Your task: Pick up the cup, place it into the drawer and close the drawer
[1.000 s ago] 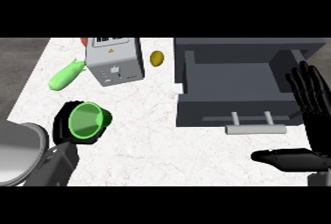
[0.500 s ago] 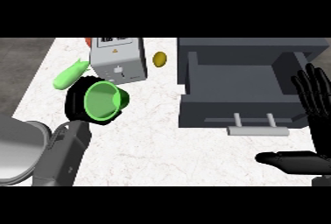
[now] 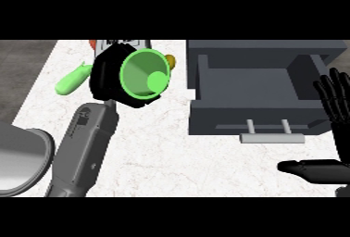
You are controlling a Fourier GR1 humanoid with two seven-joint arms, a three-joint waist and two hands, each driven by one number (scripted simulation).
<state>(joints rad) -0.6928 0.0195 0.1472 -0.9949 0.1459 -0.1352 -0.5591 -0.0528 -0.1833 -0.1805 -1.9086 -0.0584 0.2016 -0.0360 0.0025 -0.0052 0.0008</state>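
Note:
My left hand [image 3: 108,79] is curled round a green cup [image 3: 145,74], holding it above the counter left of the drawer, its mouth tilted toward the view. The dark grey drawer [image 3: 259,118] stands pulled open at the right, its inside bare, a pale handle [image 3: 271,137] on its front. At the right edge my right hand [image 3: 336,106] rests open, fingers up and thumb pointing left, beside the drawer's right side.
A light green elongated object [image 3: 72,79] lies on the white counter [image 3: 171,162] at the left. A small yellow-brown item [image 3: 169,60] peeks out behind the cup. A grey box is mostly hidden by my left hand.
My left hand has lifted the cup and carried it up and to the right, toward the drawer. The right hand has hardly moved.

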